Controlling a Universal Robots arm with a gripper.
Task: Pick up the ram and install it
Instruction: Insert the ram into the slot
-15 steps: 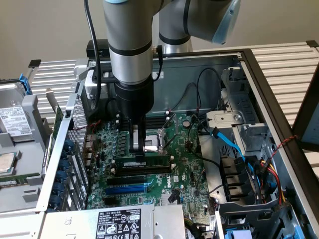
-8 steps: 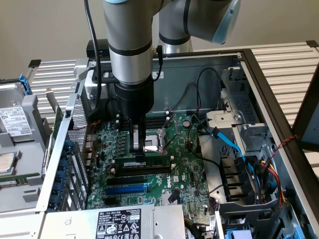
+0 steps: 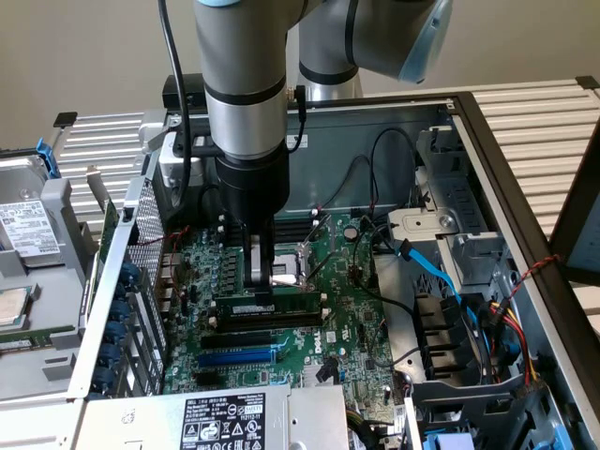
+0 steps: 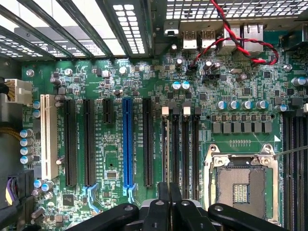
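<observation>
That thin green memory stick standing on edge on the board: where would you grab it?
Pinch the ram by its two flat faces along the top long edge, coming straight down from above. It stands thin and upright, so only that edge rises free of the motherboard.

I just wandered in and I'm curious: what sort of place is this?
Probably a computer assembly or repair bench: an open PC case, its bare motherboard, and a hard drive beside it.
</observation>
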